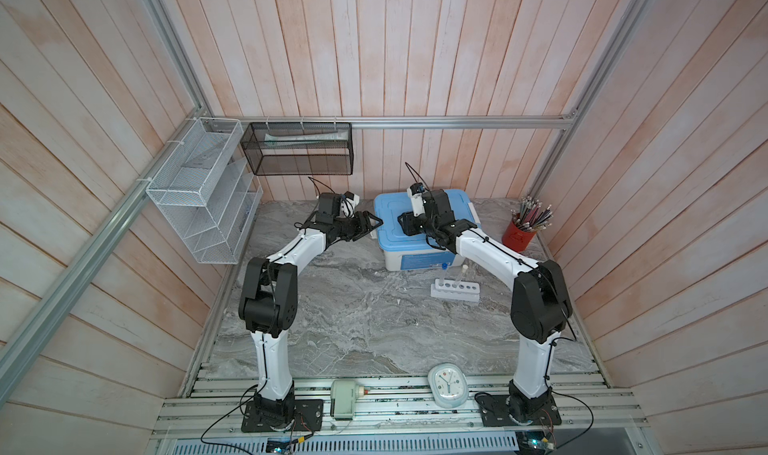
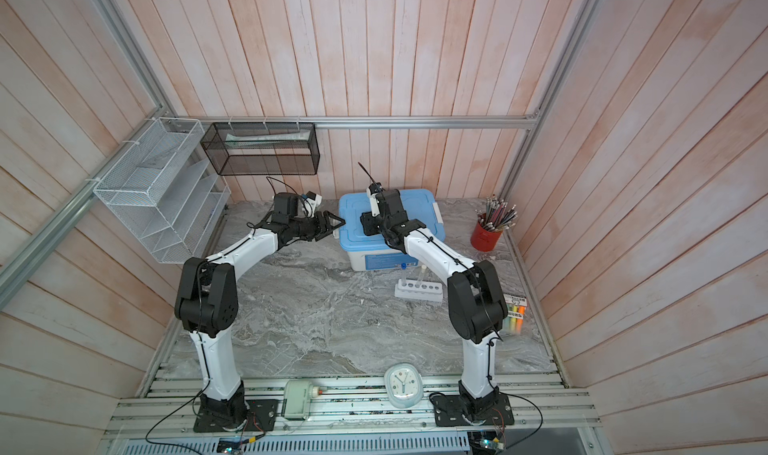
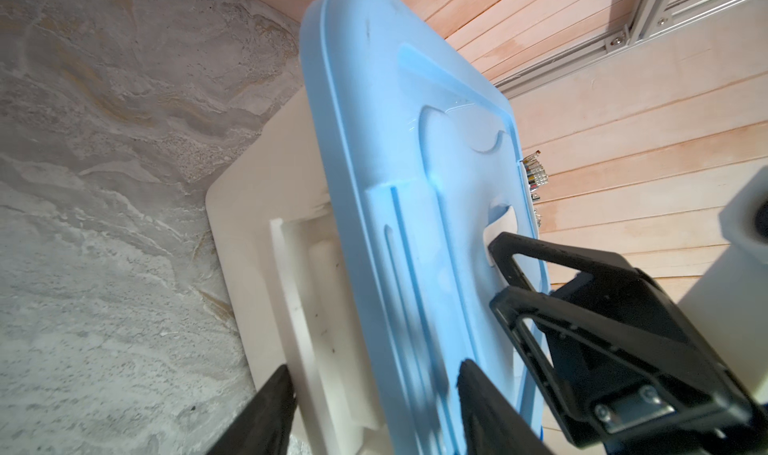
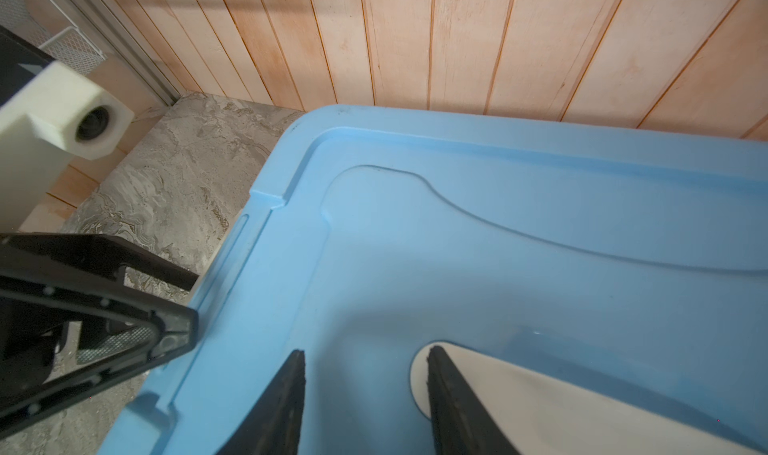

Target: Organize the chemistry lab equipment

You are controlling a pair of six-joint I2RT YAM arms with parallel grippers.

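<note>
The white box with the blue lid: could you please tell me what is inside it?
Nothing inside can be seen: the blue lid sits on the white box and covers its opening. Only the lid's top and outer walls show.

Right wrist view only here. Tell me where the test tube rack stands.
Observer: The rack is not in the right wrist view, so where it stands can't be told from here.
Operator: Report what it holds.
Observer: What it holds can't be seen in this view either.
Operator: Now the other arm.
Observer: In the left wrist view the left gripper straddles the edge of the blue lid, one finger down beside the white box wall.
</note>
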